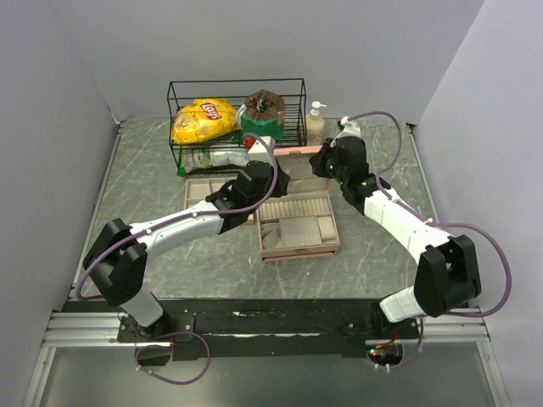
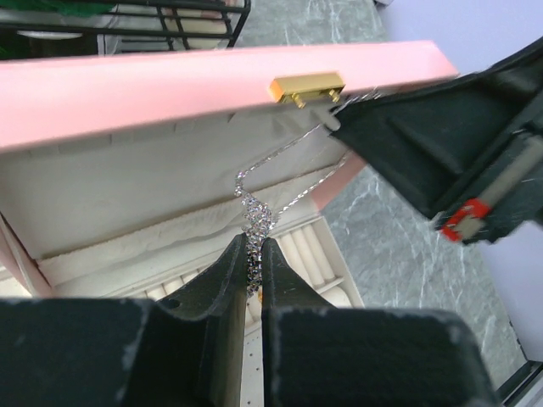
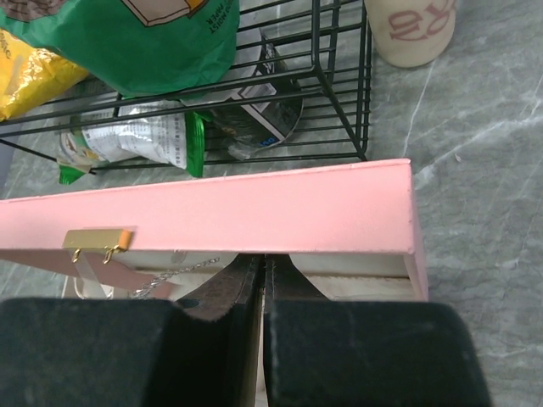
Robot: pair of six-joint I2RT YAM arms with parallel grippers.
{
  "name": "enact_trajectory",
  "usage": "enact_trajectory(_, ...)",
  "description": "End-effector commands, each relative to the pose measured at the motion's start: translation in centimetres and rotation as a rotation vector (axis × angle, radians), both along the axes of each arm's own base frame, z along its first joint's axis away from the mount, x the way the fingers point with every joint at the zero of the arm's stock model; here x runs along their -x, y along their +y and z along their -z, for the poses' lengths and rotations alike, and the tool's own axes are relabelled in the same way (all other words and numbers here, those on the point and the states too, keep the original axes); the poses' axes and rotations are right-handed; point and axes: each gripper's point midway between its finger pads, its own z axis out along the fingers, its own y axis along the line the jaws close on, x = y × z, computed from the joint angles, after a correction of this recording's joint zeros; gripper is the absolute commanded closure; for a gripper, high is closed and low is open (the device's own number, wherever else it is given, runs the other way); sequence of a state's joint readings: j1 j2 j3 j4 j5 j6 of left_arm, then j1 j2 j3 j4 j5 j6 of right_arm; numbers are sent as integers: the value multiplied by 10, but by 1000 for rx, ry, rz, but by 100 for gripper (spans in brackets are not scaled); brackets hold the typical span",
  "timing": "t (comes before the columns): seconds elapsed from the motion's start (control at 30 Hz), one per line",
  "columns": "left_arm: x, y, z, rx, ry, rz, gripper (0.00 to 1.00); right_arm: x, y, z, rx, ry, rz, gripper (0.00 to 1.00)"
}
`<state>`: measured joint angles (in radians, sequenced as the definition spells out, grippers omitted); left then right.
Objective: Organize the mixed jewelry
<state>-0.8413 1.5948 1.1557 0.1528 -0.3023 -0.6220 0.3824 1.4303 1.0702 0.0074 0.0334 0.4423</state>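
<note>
You have a black wire rack (image 1: 237, 81) at the back of the table (image 1: 153, 161), holding a yellow chips bag (image 1: 204, 120) and a green bag (image 3: 153, 34), with a soap bottle (image 1: 316, 123) just right of it. In front stands the pink box (image 1: 301, 251), its lid up with a gold clasp (image 2: 308, 87) on the edge, and a beige tray (image 1: 199, 191) lies just left of it.
</note>
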Motion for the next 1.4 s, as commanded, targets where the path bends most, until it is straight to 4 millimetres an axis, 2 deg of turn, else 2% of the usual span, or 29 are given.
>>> enact_trajectory(0.0,3,-2,-10,35,-23,12,99,3,-6,-37,-28,-118,1,100)
enact_trajectory(0.2,6,-1,-9,41,-23,17,99,9,-5,-39,-44,-125,-4,100)
enact_trajectory(0.33,3,0,-7,38,-25,0,99,3,-4,-43,-24,-129,-7,100)
enact_trajectory(0.7,-3,5,-7,34,-32,-51,99,-14,2,-31,-6,-99,-12,100)
enact_trajectory(0.9,-4,5,-2,24,-22,-53,99,-16,3,-24,-2,-85,-12,100)
enact_trajectory(1.07,-3,-8,14,14,31,-14,99,-18,1,-15,28,-64,-6,100)
enact_trajectory(1.37,6,-31,44,20,105,36,99,-17,-1,-14,57,-55,-9,93)
